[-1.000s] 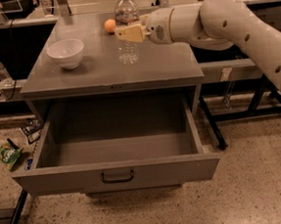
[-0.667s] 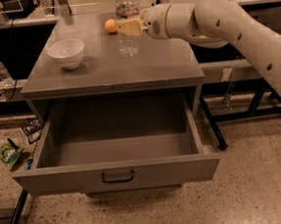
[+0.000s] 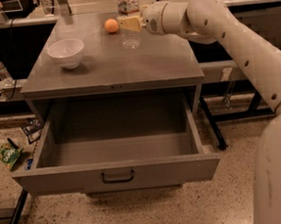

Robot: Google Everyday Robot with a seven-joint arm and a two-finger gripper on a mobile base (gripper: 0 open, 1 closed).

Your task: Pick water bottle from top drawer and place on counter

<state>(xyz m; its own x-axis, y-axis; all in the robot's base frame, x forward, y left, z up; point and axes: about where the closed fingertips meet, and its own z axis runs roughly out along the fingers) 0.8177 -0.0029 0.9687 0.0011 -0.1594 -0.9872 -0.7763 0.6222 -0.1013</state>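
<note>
Clear, ribbed plastic on the water bottle (image 3: 128,6), catching the light, with a white cap on top. The gripper (image 3: 129,24) is at the bottle's mid-body, over the back of the counter (image 3: 112,65), its pale yellow matt pads (image 3: 135,22) closed on the plastic. That counter is smooth grey metal with a soft sheen. The top drawer (image 3: 77,177) is duller, matt grey metal, with a dark handle (image 3: 117,177). The white bowl (image 3: 66,51) looks glossy. The arm (image 3: 232,32) has a smooth off-white shell. The floor (image 3: 139,212) is speckled stone.

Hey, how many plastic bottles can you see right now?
2. The clear ribbed plastic water bottle with a white cap is upright at the grey counter top rear, gripped by the pincer; a smaller clear bottle sits far left. Others may be hidden.
</note>
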